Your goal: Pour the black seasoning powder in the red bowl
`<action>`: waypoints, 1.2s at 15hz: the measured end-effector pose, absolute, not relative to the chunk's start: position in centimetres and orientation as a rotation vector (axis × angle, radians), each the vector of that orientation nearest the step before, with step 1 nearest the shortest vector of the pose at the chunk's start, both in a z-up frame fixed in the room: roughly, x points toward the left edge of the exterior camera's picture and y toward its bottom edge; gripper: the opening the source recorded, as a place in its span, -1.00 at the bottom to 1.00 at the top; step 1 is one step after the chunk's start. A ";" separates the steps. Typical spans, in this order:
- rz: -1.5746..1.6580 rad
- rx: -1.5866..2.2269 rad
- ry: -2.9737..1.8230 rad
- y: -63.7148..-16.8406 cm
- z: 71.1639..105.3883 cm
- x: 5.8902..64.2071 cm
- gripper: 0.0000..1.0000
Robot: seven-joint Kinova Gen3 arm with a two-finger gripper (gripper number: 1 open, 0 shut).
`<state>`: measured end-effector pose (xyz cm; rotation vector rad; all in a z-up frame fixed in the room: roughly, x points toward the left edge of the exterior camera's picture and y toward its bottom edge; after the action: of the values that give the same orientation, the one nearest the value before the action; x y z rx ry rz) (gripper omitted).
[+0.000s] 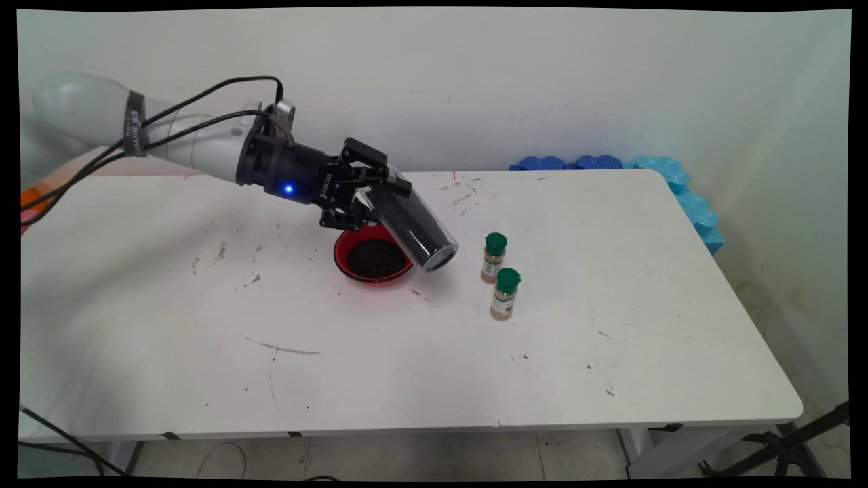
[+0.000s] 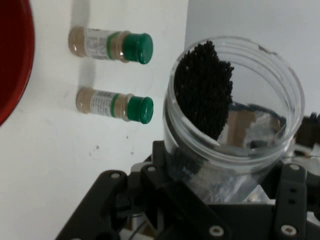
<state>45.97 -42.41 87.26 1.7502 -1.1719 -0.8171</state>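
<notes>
Main view: the black gripper (image 1: 371, 196) is clamped on a clear plastic jar (image 1: 415, 229) partly filled with dark granules. The jar is tilted, its closed bottom pointing down and toward the worktop's right edge, and it hangs in the air above the right rim of a red bowl (image 1: 372, 260). The bowl stands on the white worktop (image 1: 380, 352) a little toward the far edge from its middle and holds a layer of the same dark granules. Just to the right of the bowl stand two small spice bottles with green caps and tan contents, both upright; the farther bottle (image 1: 494, 257) and the nearer bottle (image 1: 506, 293) stand close together without clearly touching, and neither touches the bowl or the jar. Blue foam pieces (image 1: 678, 186) lie along the far right corner of the worktop, against the wall. Scattered dark specks and scuff marks show on the worktop surface.

Hand view: the jar's (image 2: 235, 115) open mouth faces the camera, with the granules heaped against one side of its inner wall (the rest of the wall is bare). The two bottles (image 2: 111, 45) (image 2: 115, 105) and an arc of the bowl (image 2: 15, 55) appear beyond it.
</notes>
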 end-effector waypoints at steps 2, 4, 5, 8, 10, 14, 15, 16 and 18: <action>-0.752 1.674 -1.272 -42.3 87.6 46.0 -1.00; -0.685 1.596 -1.364 -42.2 88.0 45.9 -1.00; -0.651 1.556 -1.408 -42.1 88.2 45.9 -1.00; -0.554 1.445 -1.522 -42.0 88.9 45.7 -1.00; -0.491 1.365 -1.595 -41.9 89.3 45.5 -1.00; -0.359 1.193 -1.734 -41.6 90.1 45.1 -1.00; -0.325 1.152 -1.761 -41.5 90.3 45.0 -1.00; -0.283 1.104 -1.791 -41.4 90.6 44.8 -1.00; -0.207 1.011 -1.849 -41.2 91.0 44.6 -1.00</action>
<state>44.56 -41.19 91.02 1.0111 -1.8491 -0.2071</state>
